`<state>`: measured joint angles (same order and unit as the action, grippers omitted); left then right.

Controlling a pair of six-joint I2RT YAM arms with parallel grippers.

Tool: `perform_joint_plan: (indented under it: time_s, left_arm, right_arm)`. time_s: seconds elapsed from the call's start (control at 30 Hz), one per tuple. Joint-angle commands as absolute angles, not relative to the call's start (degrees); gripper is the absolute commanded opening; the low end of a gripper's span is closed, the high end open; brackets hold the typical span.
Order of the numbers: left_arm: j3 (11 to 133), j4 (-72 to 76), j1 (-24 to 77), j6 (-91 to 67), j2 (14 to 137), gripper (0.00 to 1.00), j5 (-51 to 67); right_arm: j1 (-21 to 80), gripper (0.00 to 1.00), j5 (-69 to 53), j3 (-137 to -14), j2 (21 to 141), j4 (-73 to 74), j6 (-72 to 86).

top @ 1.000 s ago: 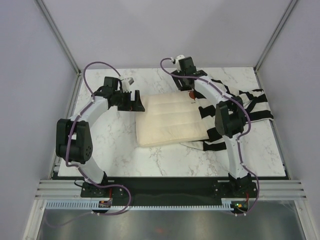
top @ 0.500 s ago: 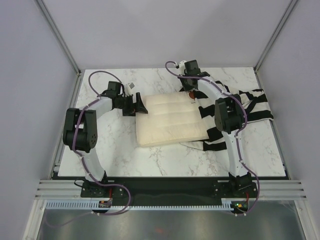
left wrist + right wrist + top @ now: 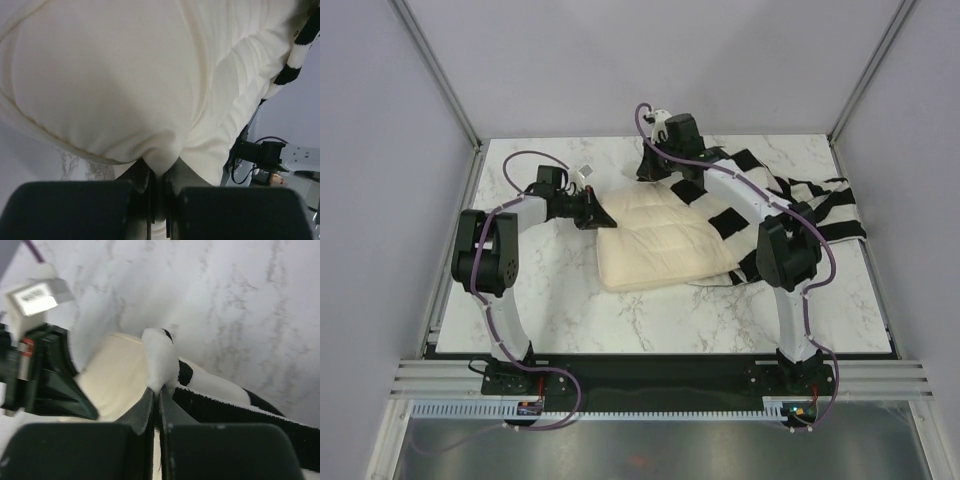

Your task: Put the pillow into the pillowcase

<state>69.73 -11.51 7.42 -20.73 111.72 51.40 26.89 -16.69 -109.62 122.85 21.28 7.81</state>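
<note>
Two hands are in play, both closed on cloth.

Left hand (image 3: 594, 212): the jaws are nearly together. They pinch a small fold of the plain cream rectangular soft pillow (image 3: 660, 240) at its left edge, toward the far corner. The left wrist view confirms this: a nub of cream fabric is squeezed between the two black fingers, and the rest of the cushion bulges above them.

Right hand (image 3: 648, 170): the jaws are closed on the edge of the floppy black-and-white striped fabric pillowcase (image 3: 805, 205). In the right wrist view a white fold with a black stripe stands up out of the pinched fingertips. This hand sits over the pillow's far edge, near the far left corner. It is close to the left hand but apart from it.

Pillow position: it lies flat on the white marble-patterned bench (image 3: 550, 290), roughly centre and slightly skewed. Its left and near portions are bare cream.

Pillowcase position: the bulk is rumpled on the bench to the right of the pillow. A striped band is drawn from there across the pillow's far right part up to the right hand. Some striped cloth also shows at the pillow's near right corner. I cannot tell whether the pillow's right end is inside the opening or merely covered.
</note>
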Motion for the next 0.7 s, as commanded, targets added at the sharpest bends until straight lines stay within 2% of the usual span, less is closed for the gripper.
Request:
perform_joint_plan:
  time_s: [0.0,0.17,0.23,0.27,0.33,0.43,0.5,0.53,0.67]
  left_arm:
    - [68.65,-2.39,9.4,-28.64,111.27,0.02,59.93]
    - [63.47,8.49,8.97,-39.01,110.83,0.02,62.05]
    - [60.32,11.68,7.65,-43.91,110.13,0.02,62.32]
    - [59.51,12.73,7.12,-44.82,110.04,0.02,62.49]
    - [57.32,12.92,5.28,-45.44,108.3,0.02,62.4]
    - [55.46,10.13,2.03,-43.52,105.39,0.02,61.35]
    - [55.28,5.04,0.62,-40.71,103.98,0.04,60.47]
    - [56.5,2.31,0.62,-38.26,103.45,0.12,60.38]
    - [62.48,2.29,1.84,-38.23,97.23,0.12,60.38]
  right_arm:
    - [35.5,0.0,-26.2,-106.45,119.01,6.71,24.24]
    - [39.72,0.0,-23.47,-99.15,117.42,-1.65,41.36]
    - [39.29,0.0,-24.61,-98.96,117.77,-1.24,40.09]
    - [38.94,0.12,-23.74,-98.79,116.73,-0.1,35.99]
    - [36.32,0.48,-22.24,-98.0,113.93,4.64,31.49]
    - [30.01,0.65,-21.09,-96.95,108.57,12.11,24.1]
    - [26.21,0.68,-19.78,-95.28,105.22,17.28,19.98]
    - [22.36,0.7,-18.21,-92.84,101.46,18.79,18.82]
    - [14.34,0.75,-10.65,-82.73,90.46,25.21,11.79]
